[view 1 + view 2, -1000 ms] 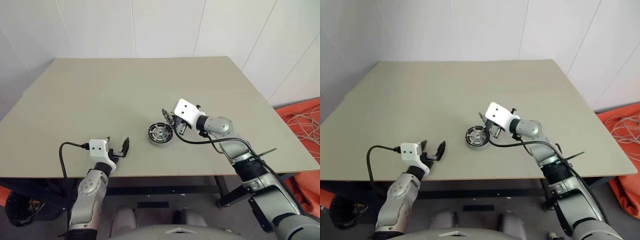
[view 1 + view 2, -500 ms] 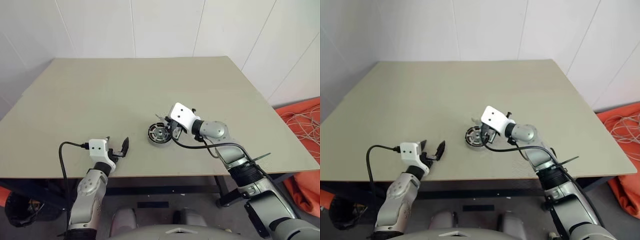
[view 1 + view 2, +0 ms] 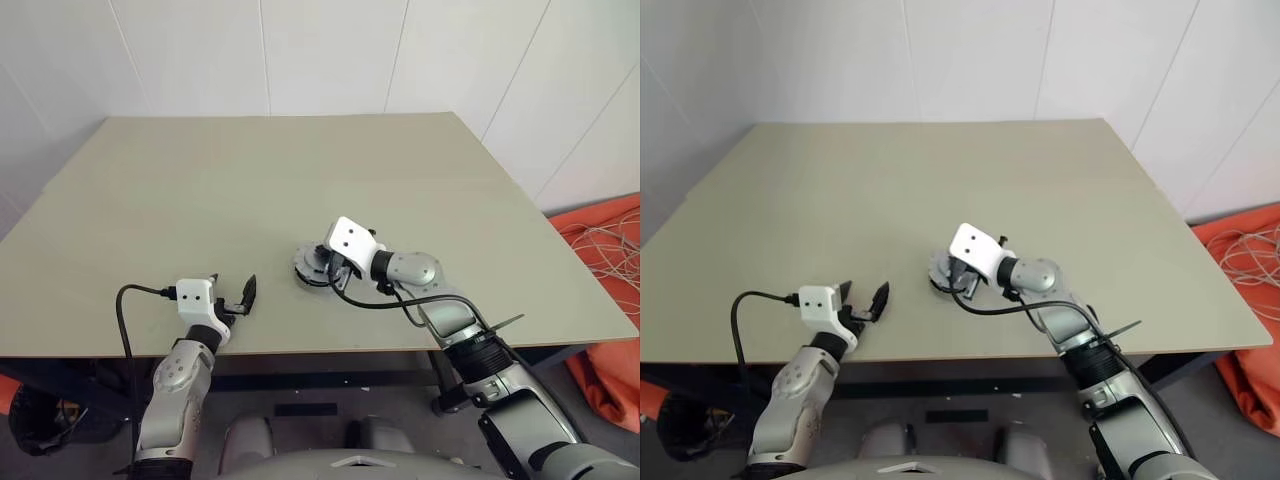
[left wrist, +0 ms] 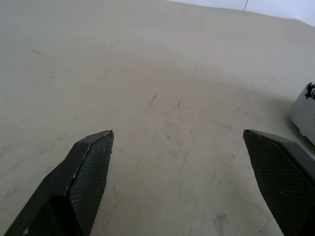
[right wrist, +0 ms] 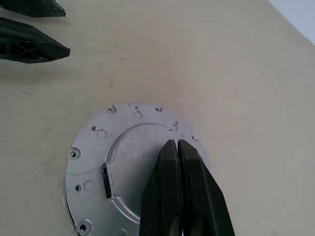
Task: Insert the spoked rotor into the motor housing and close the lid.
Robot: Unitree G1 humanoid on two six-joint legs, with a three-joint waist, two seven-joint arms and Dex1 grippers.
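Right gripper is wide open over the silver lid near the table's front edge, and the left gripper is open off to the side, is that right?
Not quite. The right gripper is shut, its two fingers pressed together over the lid, as the right wrist view shows. The left gripper is open, off to the side above the table.

One table. On it, one round silver lid, near the table's front edge. Two grippers above the table: left, right. One orange heap beside the table.
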